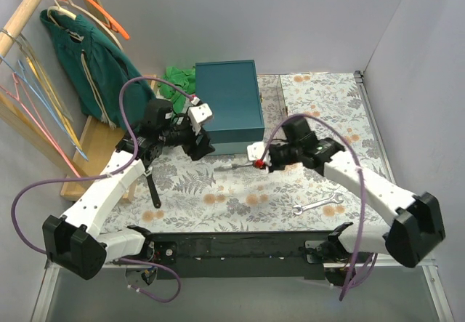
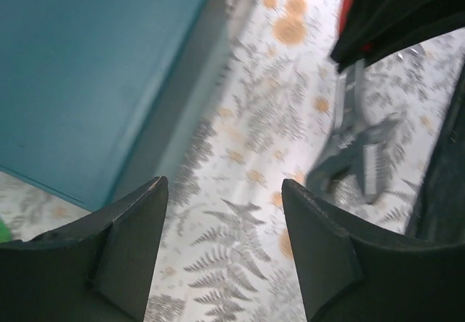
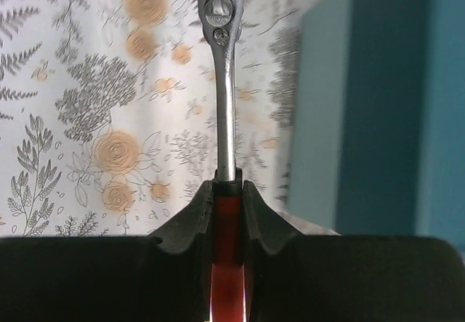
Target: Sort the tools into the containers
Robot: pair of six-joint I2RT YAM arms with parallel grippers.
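Right gripper (image 3: 227,191) is pinching the wrench (image 3: 224,82). Its dark moulded fingers (image 3: 185,224) clamp the glossy red handle right where it meets the steel. The shank is slim, smooth bare metal and runs straight out from the wrist to a rounded head with a round pin. The end of the head is cut off by the frame edge. In the top view the wrench points left, just in front of the box's near right corner. It clears the cloth.

Left gripper (image 2: 224,187) has its jaws spread wide, with only cloth between them. Its fingers (image 2: 131,253) are matte black wedges with flat inner faces. It sits at the box's near edge, left of the wrench. Its camera catches the wrench head on the right as a blurred grey forked jaw.

Box (image 1: 229,100) is rectangular and opaque teal, with a flat matte top and a paler side wall. Cloth (image 1: 240,191) is white with a grey fern print and orange blooms.

Spanner (image 1: 317,206) is thin and silver, lying flat on the cloth near the right forearm, well apart from the box. Black tool (image 1: 152,188) is slender and straight, lying by the left forearm. Can't tell its type.

Crumpled green fabric (image 1: 178,78) sits beside the box's far left corner.
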